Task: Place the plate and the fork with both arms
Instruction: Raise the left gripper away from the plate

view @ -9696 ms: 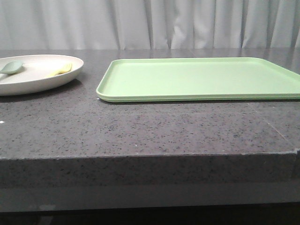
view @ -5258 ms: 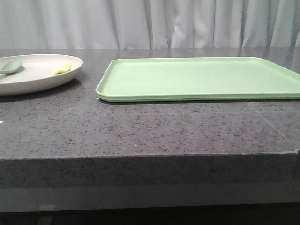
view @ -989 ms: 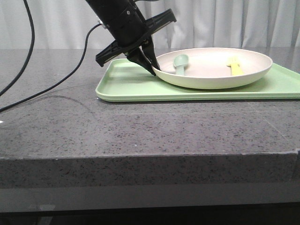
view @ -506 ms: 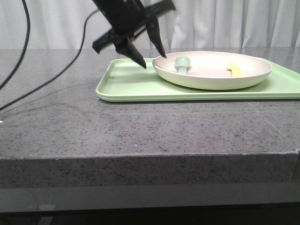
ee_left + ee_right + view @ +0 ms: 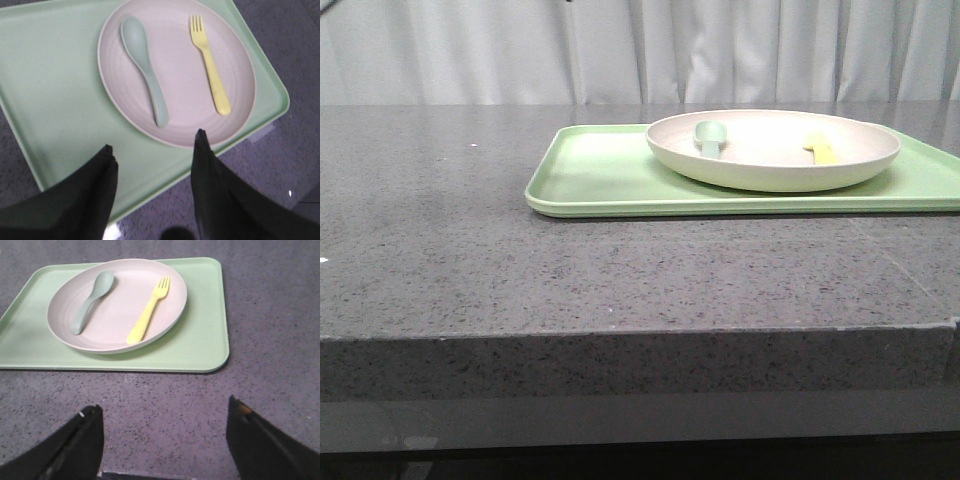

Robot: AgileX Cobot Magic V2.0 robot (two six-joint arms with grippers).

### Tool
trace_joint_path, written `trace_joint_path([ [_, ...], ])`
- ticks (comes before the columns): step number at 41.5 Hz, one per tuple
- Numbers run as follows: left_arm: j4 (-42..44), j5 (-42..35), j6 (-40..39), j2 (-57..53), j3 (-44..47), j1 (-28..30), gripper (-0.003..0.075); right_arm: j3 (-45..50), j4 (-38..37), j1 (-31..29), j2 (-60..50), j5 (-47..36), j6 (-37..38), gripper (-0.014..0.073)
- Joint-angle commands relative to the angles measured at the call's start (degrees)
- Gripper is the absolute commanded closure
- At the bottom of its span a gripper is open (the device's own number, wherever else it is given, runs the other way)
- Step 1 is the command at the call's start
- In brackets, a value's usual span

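The cream-white plate (image 5: 775, 150) rests on the light-green tray (image 5: 600, 175). The pale yellow fork (image 5: 820, 148) lies in the plate, beside a grey-green spoon (image 5: 710, 135). The plate (image 5: 175, 70), fork (image 5: 211, 65) and spoon (image 5: 145, 65) also show in the left wrist view, where my left gripper (image 5: 155, 147) is open and empty, high above the tray's edge. In the right wrist view, my right gripper (image 5: 162, 407) is open and empty above the bare counter, short of the tray (image 5: 205, 340), plate (image 5: 115, 305) and fork (image 5: 149, 310). Neither gripper shows in the front view.
The tray sits on a dark speckled stone counter (image 5: 470, 250) whose front edge (image 5: 620, 340) runs across the front view. White curtains (image 5: 720, 50) hang behind. The tray's left half (image 5: 590, 165) holds nothing.
My left gripper let go of the plate's rim, opened, then rose up and out of the front view. The plate stays on the tray with fork and spoon in it.
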Motion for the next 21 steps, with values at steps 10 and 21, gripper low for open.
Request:
trace_joint_path([
  [10, -9.73, -5.72, 11.72, -23.27, 21.37, 10.03, 0.0373, -10.95, 3.54, 0.03, 11.02, 5.31, -4.9, 0.0055],
  [21, -8.79, -4.52, 12.99, -36.99, 35.51, 17.19, 0.0373, -19.67, 5.08, 4.34, 22.24, 9.61, -6.06, 0.0055],
])
